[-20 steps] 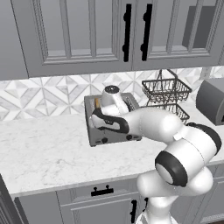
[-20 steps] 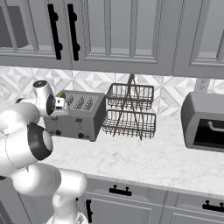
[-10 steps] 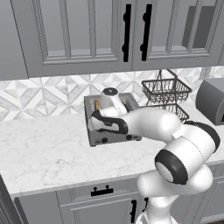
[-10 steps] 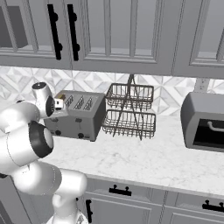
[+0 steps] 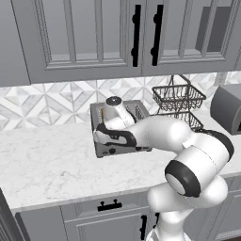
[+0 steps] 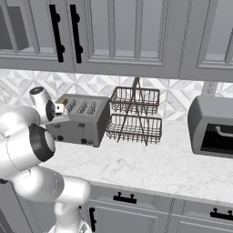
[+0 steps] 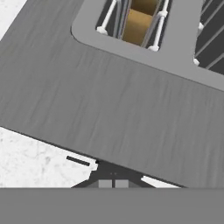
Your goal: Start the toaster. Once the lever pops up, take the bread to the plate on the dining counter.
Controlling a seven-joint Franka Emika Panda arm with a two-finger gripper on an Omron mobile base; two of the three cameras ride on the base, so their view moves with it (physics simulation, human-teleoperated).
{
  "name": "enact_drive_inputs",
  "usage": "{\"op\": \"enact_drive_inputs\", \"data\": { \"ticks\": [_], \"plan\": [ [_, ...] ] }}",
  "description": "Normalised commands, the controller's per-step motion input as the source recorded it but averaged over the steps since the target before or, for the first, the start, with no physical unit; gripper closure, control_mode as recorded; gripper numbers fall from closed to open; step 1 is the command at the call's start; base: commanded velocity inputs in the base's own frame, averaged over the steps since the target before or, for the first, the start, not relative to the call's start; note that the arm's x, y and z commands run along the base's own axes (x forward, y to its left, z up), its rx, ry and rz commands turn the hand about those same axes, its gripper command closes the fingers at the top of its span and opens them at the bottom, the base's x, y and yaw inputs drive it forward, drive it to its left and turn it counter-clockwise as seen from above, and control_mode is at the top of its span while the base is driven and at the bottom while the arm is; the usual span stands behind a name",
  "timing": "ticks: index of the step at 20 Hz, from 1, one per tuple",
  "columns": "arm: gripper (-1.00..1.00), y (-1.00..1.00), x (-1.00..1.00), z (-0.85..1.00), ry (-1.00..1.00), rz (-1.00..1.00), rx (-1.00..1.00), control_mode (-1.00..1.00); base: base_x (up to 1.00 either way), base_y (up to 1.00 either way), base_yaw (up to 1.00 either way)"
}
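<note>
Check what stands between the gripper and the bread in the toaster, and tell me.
Nothing separate does. The bread sits down inside a slot of the toaster, fenced by the slot's thin wire guides on both sides. The gripper is low at the toaster's front edge, so the toaster's own grey top lies between it and the slot.

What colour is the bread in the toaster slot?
Tan-brown bread, clearest in the hand view, sitting in the grey toaster.

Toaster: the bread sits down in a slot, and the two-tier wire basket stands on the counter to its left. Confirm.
Not left. In the right base view, the wire basket stands to the right of the toaster. The bread does sit in a slot, per the hand view.
</note>
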Motion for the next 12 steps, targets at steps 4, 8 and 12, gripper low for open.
{"op": "enact_drive_inputs", "data": {
  "ticks": [4, 8, 12],
  "plan": [
    [1.00, 0.00, -0.15, -0.69, 0.00, -0.13, -0.01, -1.00, 0.00, 0.00, 0.00],
    [1.00, 0.00, -0.03, -0.58, 0.00, -0.17, 0.00, -1.00, 0.00, 0.00, 0.00],
    [1.00, 0.00, -0.02, -0.65, 0.00, -0.22, 0.00, -1.00, 0.00, 0.00, 0.00]
  ]
}}
